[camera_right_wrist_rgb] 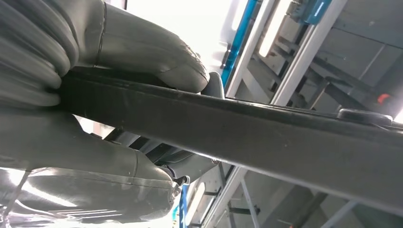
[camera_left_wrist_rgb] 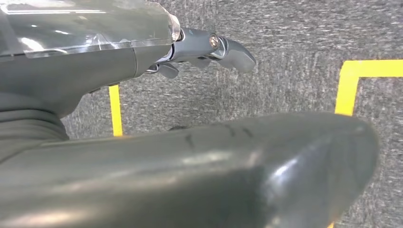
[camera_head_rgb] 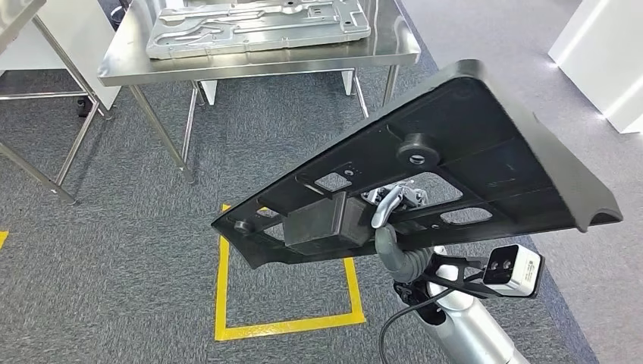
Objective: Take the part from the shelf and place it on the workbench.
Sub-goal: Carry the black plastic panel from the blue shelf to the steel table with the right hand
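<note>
Grey carpet covers the floor, with a yellow tape square (camera_head_rgb: 288, 303) marked on it near the robot. At the far left stands a steel workbench (camera_head_rgb: 258, 64) carrying a pale metal plate (camera_head_rgb: 258, 26). The left hand (camera_left_wrist_rgb: 209, 50) hangs over the carpet with nothing in it; it is open, its fingers stretched out. To the right, the black part (camera_head_rgb: 485, 152), a broad flat ribbed panel, is held up in the air, tilted, well short of the bench. The right hand (camera_head_rgb: 394, 208) grips it near its middle, fingers hooked through an opening. It looks stiff and fairly light, probably moulded plastic; being wide, it will likely swing, so a hold near the centre ribs suits it.
</note>
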You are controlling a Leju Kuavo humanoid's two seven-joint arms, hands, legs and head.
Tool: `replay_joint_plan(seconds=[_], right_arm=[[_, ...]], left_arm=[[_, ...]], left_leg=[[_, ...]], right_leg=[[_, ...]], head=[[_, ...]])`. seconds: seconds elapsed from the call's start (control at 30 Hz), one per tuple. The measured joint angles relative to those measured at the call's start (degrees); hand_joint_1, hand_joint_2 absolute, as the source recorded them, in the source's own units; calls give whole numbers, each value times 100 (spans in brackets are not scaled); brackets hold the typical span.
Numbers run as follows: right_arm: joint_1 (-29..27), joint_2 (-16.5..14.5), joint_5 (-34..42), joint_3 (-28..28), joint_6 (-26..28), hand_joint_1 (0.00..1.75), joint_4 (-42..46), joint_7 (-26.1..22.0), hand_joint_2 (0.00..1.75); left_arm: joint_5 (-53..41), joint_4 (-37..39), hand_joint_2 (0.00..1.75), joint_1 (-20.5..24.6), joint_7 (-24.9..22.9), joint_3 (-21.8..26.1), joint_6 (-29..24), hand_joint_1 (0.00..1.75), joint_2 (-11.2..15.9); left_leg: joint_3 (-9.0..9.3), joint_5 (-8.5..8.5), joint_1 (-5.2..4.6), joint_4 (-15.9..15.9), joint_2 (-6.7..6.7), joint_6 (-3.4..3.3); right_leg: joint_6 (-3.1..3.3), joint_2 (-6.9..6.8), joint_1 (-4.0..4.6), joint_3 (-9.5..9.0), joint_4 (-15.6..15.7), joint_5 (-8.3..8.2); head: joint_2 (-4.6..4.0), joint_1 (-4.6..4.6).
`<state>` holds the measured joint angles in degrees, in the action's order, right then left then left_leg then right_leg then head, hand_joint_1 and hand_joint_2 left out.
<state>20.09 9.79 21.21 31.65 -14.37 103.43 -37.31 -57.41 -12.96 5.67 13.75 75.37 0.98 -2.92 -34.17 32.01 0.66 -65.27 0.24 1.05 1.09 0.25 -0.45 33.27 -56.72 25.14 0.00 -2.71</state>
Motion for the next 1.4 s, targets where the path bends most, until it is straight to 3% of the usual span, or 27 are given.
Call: replay_joint_plan(seconds=[0.07,0.1,0.13,0.17,0.23,0.27,0.43,0.47,0.53,0.57,0.6,0.63,0.67,0.7,0.77,0.8,0.9,0.97,1.07,1.1,1.13,1.17,1.23,1.27,1.3,1.4], right_arm=[[-10,2,0,4,7,175,1,0,175],[-16,2,0,7,10,175,0,0,175],[-18,3,1,9,14,175,0,0,175],[-18,3,0,12,14,175,0,0,175],[-13,4,0,17,13,175,0,0,175],[-9,4,-1,21,13,175,1,0,175],[8,4,-2,52,31,175,28,-2,175],[15,4,-3,57,36,175,38,-2,175],[15,5,-5,69,44,175,44,-2,175],[7,5,-6,77,49,175,43,-2,175],[-1,6,-7,84,53,175,43,-2,175],[-5,7,-7,89,56,175,43,-2,175],[-5,7,-8,92,61,175,43,-2,175],[-2,7,-8,94,64,175,44,-2,175],[7,7,-7,98,72,175,45,-2,175],[10,7,-6,100,76,175,49,-2,175],[6,9,-1,104,85,175,72,-2,175],[6,4,3,104,88,175,101,-1,175],[-15,-10,8,104,91,175,125,1,175],[-29,-10,8,105,91,175,125,2,175],[-40,-10,8,105,91,175,125,2,175],[-47,-10,8,106,91,175,125,2,175],[-51,-11,8,107,90,175,125,2,175],[-51,-11,8,106,89,175,126,2,175],[-54,-10,8,105,87,175,131,2,175],[-78,-9,7,103,84,175,173,2,175]], left_arm=[[-2,0,0,-15,-1,0,1,0,4],[-2,0,0,-25,-1,1,1,0,7],[-2,0,0,-31,-2,1,1,0,9],[-1,0,0,-33,-2,0,1,0,10],[2,0,0,-33,-1,-1,1,0,14],[3,0,0,-30,-1,-1,1,0,16],[3,0,0,-25,14,-2,5,0,17],[2,0,0,-22,16,-2,8,0,16],[1,0,0,-19,18,-3,12,0,16],[1,0,0,-21,18,-3,14,0,16],[1,0,0,-25,18,-3,15,0,16],[1,0,0,-29,17,-3,16,0,16],[0,0,0,-31,17,-3,17,0,16],[0,0,0,-32,17,-3,20,0,16],[-1,0,0,-24,17,-3,25,0,17],[-1,0,0,-21,16,-3,26,0,18],[-5,0,0,-13,16,-5,27,0,25],[-15,0,0,-4,17,-8,27,0,26],[-22,0,0,-14,14,-10,23,0,32],[-22,0,0,-22,12,-9,21,0,34],[-21,0,0,-28,10,-9,20,0,36],[-21,0,0,-33,9,-9,19,0,36],[-21,0,0,-35,9,-10,17,0,39],[-23,0,0,-32,12,-10,17,0,40],[-28,0,0,-29,15,-10,17,0,41],[-45,0,0,-32,22,-13,19,0,39]], left_leg=[[-432,208,7,-729,0,28],[-559,170,7,-870,0,35],[-581,21,7,-787,0,35],[-490,-230,7,-473,0,23],[-197,-639,-5,307,-2,-26],[-91,-729,-15,569,-4,-57],[9,-681,-8,750,-14,-208],[36,-676,5,771,-13,-239],[69,-644,8,778,-8,-274],[86,-623,8,777,-9,-278],[111,-601,8,776,-11,-276],[144,-575,9,774,-14,-268],[191,-545,10,774,-18,-257],[240,-511,11,774,-21,-239],[308,-444,-5,770,-26,-182],[322,-420,-12,772,-26,-148],[361,-370,-6,784,-13,-43],[266,-214,3,513,-9,10],[-322,210,13,-577,-13,51],[-492,236,12,-820,-13,57],[-566,149,12,-857,-12,56],[-525,-49,12,-661,-12,46],[-228,-515,3,107,-13,-4],[-85,-644,-8,437,-14,-37],[-1,-690,-21,633,-15,-70],[53,-654,-29,747,-18,-162]], right_leg=[[27,4,14,-45,-8,47],[29,11,19,-71,-14,76],[26,19,21,-104,-23,107],[17,25,23,-148,-33,145],[-16,35,36,-217,-57,223],[-41,41,46,-229,-65,251],[-204,44,49,-191,-196,388],[-237,39,38,-84,-423,505],[-285,28,7,341,-1179,811],[-304,25,-10,570,-1534,905],[-317,18,-24,725,-1726,892],[-323,11,-36,771,-1698,761],[-322,1,-45,697,-1440,528],[-310,-14,-50,541,-1028,260],[-262,-33,-28,250,-346,-36],[-230,-34,-11,185,-188,-57],[-122,-9,2,144,-122,-7],[-41,-10,-18,69,-67,4],[34,-16,3,-14,-46,57],[42,-12,13,-37,-47,80],[42,-5,21,-66,-49,105],[37,2,27,-105,-51,132],[14,11,39,-191,-55,195],[-7,16,50,-217,-63,225],[-32,20,58,-228,-67,248],[-125,25,55,-237,-64,287]], head=[[0,0],[0,0],[0,0],[0,0],[0,0],[0,0],[0,1],[0,1],[0,1],[0,1],[0,1],[0,1],[0,1],[0,1],[0,1],[0,1],[0,1],[0,1],[0,0],[0,0],[0,0],[0,0],[0,1],[0,1],[0,1],[0,0]])
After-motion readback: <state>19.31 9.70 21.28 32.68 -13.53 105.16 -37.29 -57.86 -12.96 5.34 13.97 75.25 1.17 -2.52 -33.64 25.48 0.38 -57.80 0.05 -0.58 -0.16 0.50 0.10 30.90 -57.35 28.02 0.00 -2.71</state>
